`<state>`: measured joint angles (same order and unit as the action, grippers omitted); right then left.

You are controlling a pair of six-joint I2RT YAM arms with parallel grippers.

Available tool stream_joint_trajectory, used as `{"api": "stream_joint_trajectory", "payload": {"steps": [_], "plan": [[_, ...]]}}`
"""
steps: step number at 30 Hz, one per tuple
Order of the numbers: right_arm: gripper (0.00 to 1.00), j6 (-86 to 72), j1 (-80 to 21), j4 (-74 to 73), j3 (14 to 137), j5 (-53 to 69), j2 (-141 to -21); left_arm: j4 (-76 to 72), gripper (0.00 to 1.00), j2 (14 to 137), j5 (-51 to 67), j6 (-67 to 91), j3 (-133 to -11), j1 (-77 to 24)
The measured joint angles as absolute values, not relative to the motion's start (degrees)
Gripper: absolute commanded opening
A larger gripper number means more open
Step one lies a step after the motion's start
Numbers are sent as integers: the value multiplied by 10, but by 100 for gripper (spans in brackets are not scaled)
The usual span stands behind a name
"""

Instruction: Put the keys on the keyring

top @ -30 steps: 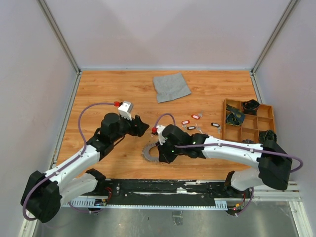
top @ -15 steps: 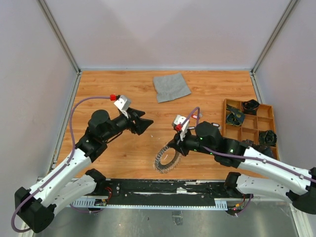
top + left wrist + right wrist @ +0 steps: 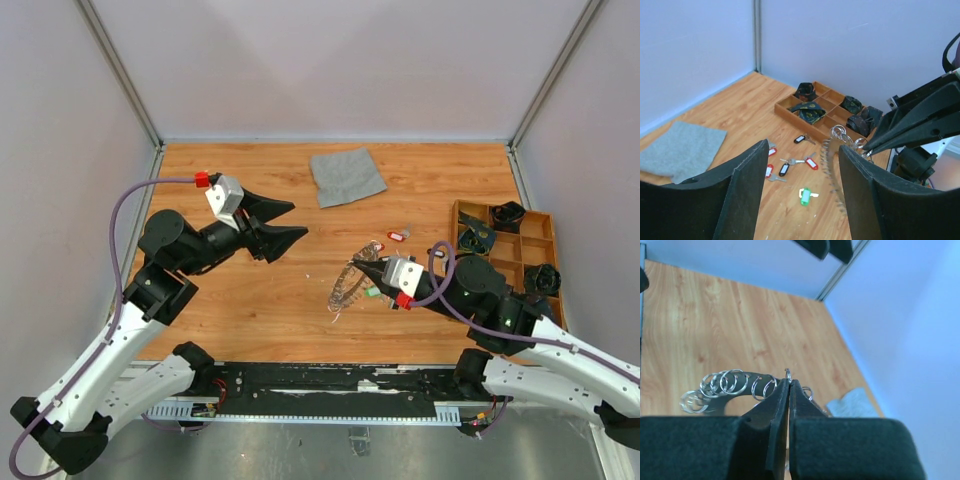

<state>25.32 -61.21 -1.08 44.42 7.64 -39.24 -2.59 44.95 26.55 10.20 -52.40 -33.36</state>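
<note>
Far left, the left gripper [image 3: 298, 220] hangs over bare boards, jaws wide apart w/ nothing btwn them, nose pointing right toward the centre. Behind the middle lies a grey cloth [image 3: 347, 176], out of play. Next over, the keyring [image 3: 343, 289] stands up on edge and tilted. Its top rim is pinched by the right gripper [image 3: 362, 264], whose fingers are pressed tight together on it, w/ small split rings fanned along the rim. The ring's low edge hangs clear of the table. Just right of it lies a green-tagged key [image 3: 805, 196], below the right arm's wrist. The other keys [image 3: 790, 161] are scattered a bit further back, red and black tags, long axes pointing every which way. Far right is the wooden tray [image 3: 512, 250] w/ black parts. Key relation: the right arm is busy, so the free left arm prob. fetches. The keys lie to its right, straight ahead in its wrist cam, w/ the edge-on ring just right of that line, so the approach looks clear.
</note>
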Motion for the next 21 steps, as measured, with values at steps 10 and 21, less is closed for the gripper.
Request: {"api": "stream_joint_trajectory", "payload": {"steps": [10,21], "plan": [[0,281,-612,209,421,132,-421,17,63,468,272,67,-586,-365],[0,185,-612,400,415,164,-452,11,60,460,287,81,-601,-365]]}}
